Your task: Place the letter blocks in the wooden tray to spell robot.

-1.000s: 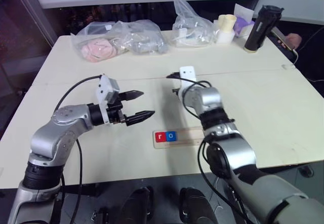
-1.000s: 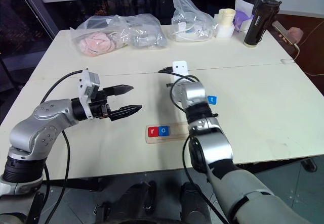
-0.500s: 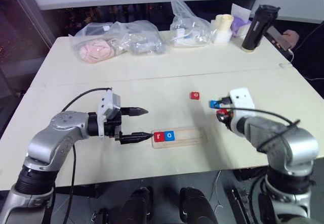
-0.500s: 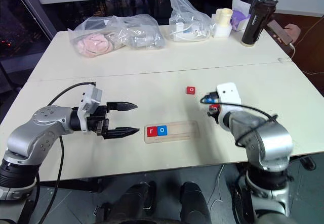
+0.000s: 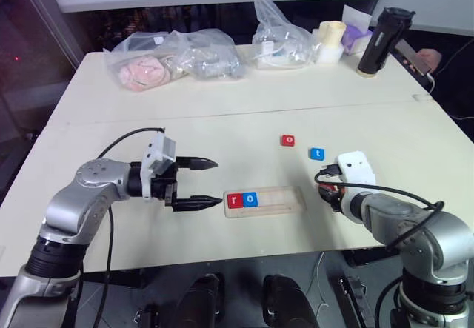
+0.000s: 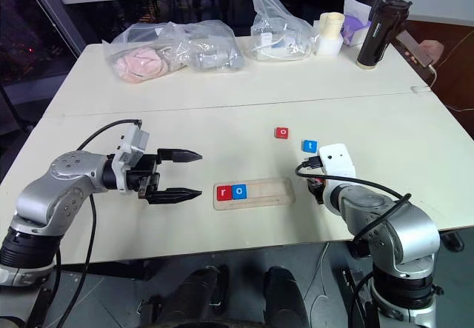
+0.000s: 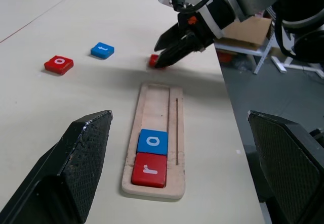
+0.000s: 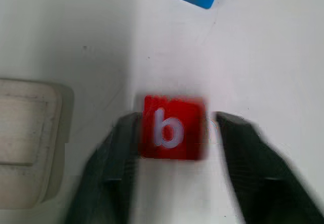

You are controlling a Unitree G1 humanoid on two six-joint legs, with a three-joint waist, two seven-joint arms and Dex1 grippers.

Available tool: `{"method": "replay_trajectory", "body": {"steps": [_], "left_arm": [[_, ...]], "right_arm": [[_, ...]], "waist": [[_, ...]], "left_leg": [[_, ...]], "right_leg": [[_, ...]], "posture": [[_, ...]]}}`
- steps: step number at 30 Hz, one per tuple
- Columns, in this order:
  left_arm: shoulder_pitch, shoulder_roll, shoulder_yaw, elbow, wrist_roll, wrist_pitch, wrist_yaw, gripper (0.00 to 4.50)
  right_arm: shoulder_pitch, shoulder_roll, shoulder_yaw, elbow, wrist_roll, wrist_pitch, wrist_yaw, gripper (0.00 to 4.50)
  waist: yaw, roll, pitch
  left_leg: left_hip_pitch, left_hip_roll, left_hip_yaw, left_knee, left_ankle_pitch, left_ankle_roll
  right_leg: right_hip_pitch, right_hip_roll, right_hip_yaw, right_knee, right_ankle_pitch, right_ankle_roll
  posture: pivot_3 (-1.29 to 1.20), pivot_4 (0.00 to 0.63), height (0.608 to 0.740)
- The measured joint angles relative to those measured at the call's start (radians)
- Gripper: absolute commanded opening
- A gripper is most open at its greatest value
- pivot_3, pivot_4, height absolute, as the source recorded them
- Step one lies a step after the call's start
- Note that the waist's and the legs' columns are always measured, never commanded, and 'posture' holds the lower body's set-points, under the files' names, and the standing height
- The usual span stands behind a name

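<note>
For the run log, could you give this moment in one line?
wooden tray: r, o placed | right gripper: open around red b block | left gripper: open, empty

The right end effector [image 7: 174,46] hides most of the red b block [image 7: 153,60] from the left wrist view.

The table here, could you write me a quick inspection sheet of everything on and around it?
Surface: pale table, seam running across it.
Job's things: wooden tray holds red r block and blue o block at its left end, rest unfilled; red o block and blue t block loose beyond it; red b block on the table by the tray's right end.
Clutter: plastic bags, cups, dark bottle along the far edge.
Grippers: left gripper open, holding nothing, beside the tray's left end; right gripper open around the b block.
Cables: black cable looping over the left arm.
Surroundings: a person's hand at the far right corner.
</note>
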Motion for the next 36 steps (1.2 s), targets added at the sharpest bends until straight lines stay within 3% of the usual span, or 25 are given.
{"method": "replay_trajectory", "body": {"steps": [3,6,9,12,17,21,26,34,36], "left_arm": [[0.0,-0.004,0.0,0.001,0.005,-0.001,0.0,4.5],[-0.003,-0.006,-0.001,0.004,0.006,-0.001,-0.003,4.5],[-0.011,-0.009,-0.003,0.012,0.007,-0.002,-0.006,4.5],[-0.024,-0.011,-0.004,0.027,0.007,-0.002,-0.007,4.5],[-0.035,-0.018,-0.008,0.029,0.008,-0.003,-0.007,4.5],[-0.032,-0.021,-0.009,0.02,0.008,-0.003,0.0,4.5],[-0.024,-0.02,-0.009,0.009,0.008,-0.002,0.006,4.5],[-0.014,-0.017,-0.008,-0.012,0.007,-0.001,0.02,4.5],[-0.014,-0.017,-0.008,-0.012,0.007,-0.001,0.021,4.5]], "right_arm": [[-0.011,-0.072,0.003,0.007,0.059,0.0,0.042,4.43],[-0.106,-0.341,0.024,0.004,0.137,-0.085,0.295,4.43],[-0.041,-0.598,0.043,0.011,0.082,-0.435,0.614,4.43],[0.075,-0.708,0.116,0.149,-0.05,-0.821,0.884,4.43],[0.007,-0.719,0.242,0.482,-0.202,-1.2,1.169,4.43],[-0.058,-0.676,0.328,0.687,-0.294,-1.365,1.294,4.43],[-0.115,-0.589,0.383,0.89,-0.371,-1.465,1.359,4.43],[-0.157,-0.539,0.378,0.961,-0.395,-1.478,1.383,4.43],[-0.156,-0.535,0.376,0.961,-0.396,-1.474,1.39,3.62]], "waist": [[0.0,0.0,0.0],[-0.001,0.002,0.004],[0.004,-0.002,0.003],[0.003,-0.005,0.004],[-0.004,-0.006,0.005],[0.0,-0.007,0.006],[0.002,-0.007,0.006],[0.002,-0.007,0.006],[0.002,-0.007,0.006]], "left_leg": [[0.0,0.0,0.0,0.001,0.0,0.0],[0.0,0.0,0.003,0.002,-0.001,0.002],[0.0,0.002,0.0,0.0,-0.002,0.003],[0.0,0.0,0.001,0.001,-0.004,0.006],[0.0,-0.002,0.005,0.003,-0.005,0.008],[0.0,-0.001,0.005,0.003,-0.005,0.008],[0.0,-0.001,0.006,0.003,-0.005,0.008],[0.001,-0.001,0.006,0.003,-0.005,0.007],[0.001,-0.001,0.006,0.003,-0.005,0.007]], "right_leg": [[0.0,0.0,0.0,0.0,-0.002,0.003],[0.002,-0.001,-0.001,-0.002,-0.002,0.004],[0.007,0.0,-0.008,-0.01,-0.002,0.005],[0.009,-0.002,-0.009,-0.013,-0.001,0.006],[0.008,-0.004,-0.002,-0.013,0.002,0.007],[0.007,-0.003,-0.001,-0.012,0.002,0.006],[0.006,-0.003,0.0,-0.012,0.003,0.007],[0.006,-0.003,0.001,-0.011,0.004,0.006],[0.006,-0.003,0.001,-0.011,0.004,0.006]], "posture": [[0.0,0.15,0.738],[0.0,0.15,0.738],[0.0,0.15,0.738],[0.0,0.15,0.738],[0.0,0.15,0.738],[0.0,0.15,0.738],[0.0,0.15,0.738],[0.0,0.15,0.738],[0.0,0.15,0.738]]}}
